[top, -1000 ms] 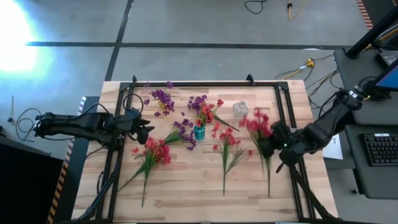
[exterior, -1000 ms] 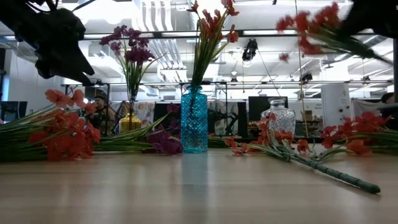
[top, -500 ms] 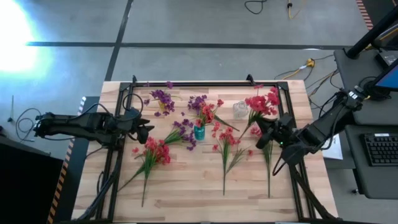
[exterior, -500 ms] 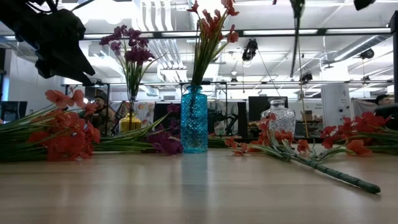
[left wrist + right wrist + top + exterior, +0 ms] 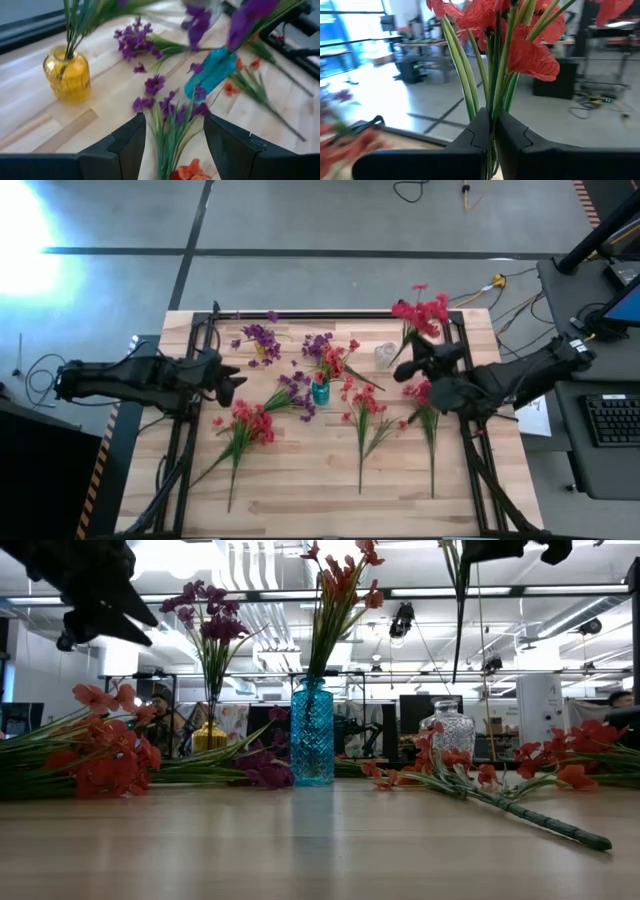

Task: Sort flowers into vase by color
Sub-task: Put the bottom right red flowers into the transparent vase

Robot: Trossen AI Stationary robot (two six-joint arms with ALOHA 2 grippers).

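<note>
No brand, label or writing can be read on anything here. The right hand [image 5: 408, 366] is clamped shut on the stems of a red sprig [image 5: 422, 313], lifted above the far right part of the desk [image 5: 300, 490], its blossoms reaching over the desk's far edge; in the right wrist view the stems [image 5: 495, 75] run up between the closed fingers [image 5: 470, 145] and the blossoms are cut off at the frame edge. From the low view only the hanging stem end [image 5: 457, 600] and a dark piece of the arm show. The left hand [image 5: 232, 383] hovers above the left part of the desk with its fingers [image 5: 125, 145] parted and nothing between them, over a purple sprig [image 5: 167, 112] lying flat. A teal vase [image 5: 320, 391] near the desk's middle holds red flowers, a yellow vase [image 5: 66, 75] holds purple ones, and a clear vase [image 5: 386, 357] stands near the right hand. More red sprigs [image 5: 245, 430] lie on the desk, stems toward the near edge. The room behind the vases is a cluttered workspace with monitors and ceiling lights.
</note>
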